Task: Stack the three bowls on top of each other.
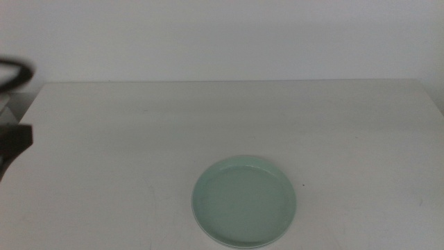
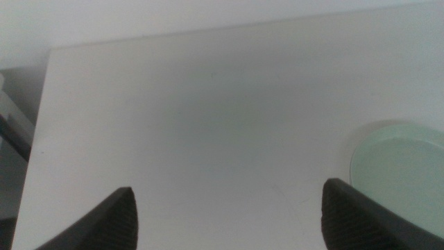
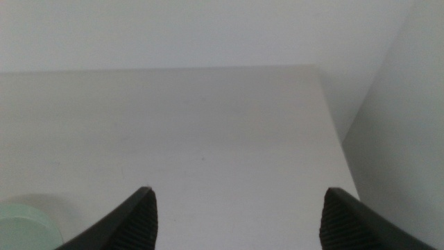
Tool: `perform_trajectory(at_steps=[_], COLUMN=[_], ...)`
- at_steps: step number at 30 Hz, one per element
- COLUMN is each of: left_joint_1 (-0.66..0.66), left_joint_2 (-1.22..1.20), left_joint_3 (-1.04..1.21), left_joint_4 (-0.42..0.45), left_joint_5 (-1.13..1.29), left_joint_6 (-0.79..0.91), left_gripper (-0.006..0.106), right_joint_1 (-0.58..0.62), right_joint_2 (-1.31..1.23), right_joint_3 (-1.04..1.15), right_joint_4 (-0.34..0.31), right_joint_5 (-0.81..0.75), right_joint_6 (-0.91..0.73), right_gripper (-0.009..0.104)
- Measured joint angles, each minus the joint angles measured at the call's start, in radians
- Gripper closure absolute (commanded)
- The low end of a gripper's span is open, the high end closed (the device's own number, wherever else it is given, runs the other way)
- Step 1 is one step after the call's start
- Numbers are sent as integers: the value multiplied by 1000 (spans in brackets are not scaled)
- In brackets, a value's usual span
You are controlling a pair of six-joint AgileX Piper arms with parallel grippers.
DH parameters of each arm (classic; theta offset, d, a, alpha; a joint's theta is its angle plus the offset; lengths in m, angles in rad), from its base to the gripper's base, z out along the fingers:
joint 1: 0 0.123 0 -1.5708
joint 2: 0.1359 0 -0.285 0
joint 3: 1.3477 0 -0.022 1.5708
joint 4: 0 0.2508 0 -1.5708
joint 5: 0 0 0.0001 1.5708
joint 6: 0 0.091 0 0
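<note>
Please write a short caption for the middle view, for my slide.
A mint green bowl sits alone near the front of the white table; no pincer reaches over it.

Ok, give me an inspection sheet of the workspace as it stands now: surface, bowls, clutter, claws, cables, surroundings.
Surface: white table, a few small dark specks.
Job's things: mint green bowl near the front edge, upright; a rim edge shows beneath it, but whether the grey and white bowls lie under it cannot be told.
Clutter: nothing seen.
Claws: left claw open, above bare table beside the bowl; right claw open, above bare table.
Cables: nothing clearly seen.
Surroundings: plain pale wall behind; dark blurred equipment at the left edge.
</note>
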Motion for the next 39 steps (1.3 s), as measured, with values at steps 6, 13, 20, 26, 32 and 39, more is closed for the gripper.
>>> perform_trajectory(at_steps=[6,13,20,26,32,39], left_joint_1=[0,0,0,0,0,0], left_joint_2=[-196,-431,-503,-504,-504,-504], left_joint_3=[160,347,494,517,518,518], left_joint_4=[-12,-12,-12,-12,-14,-14], left_joint_5=[-41,-165,-372,-439,-445,-445], left_joint_6=[0,0,0,0,0,0], left_gripper=[11,11,11,11,11,11], right_joint_1=[-1,-1,-1,-1,-1,-77], right_joint_2=[-191,-430,-504,-504,-504,-504], right_joint_3=[161,415,565,569,569,569], right_joint_4=[0,-8,-64,-79,-78,-38], right_joint_5=[-55,-204,-429,-467,-466,-411], right_joint_6=[36,36,5,5,5,-60], right_gripper=[36,36,36,36,36,36])
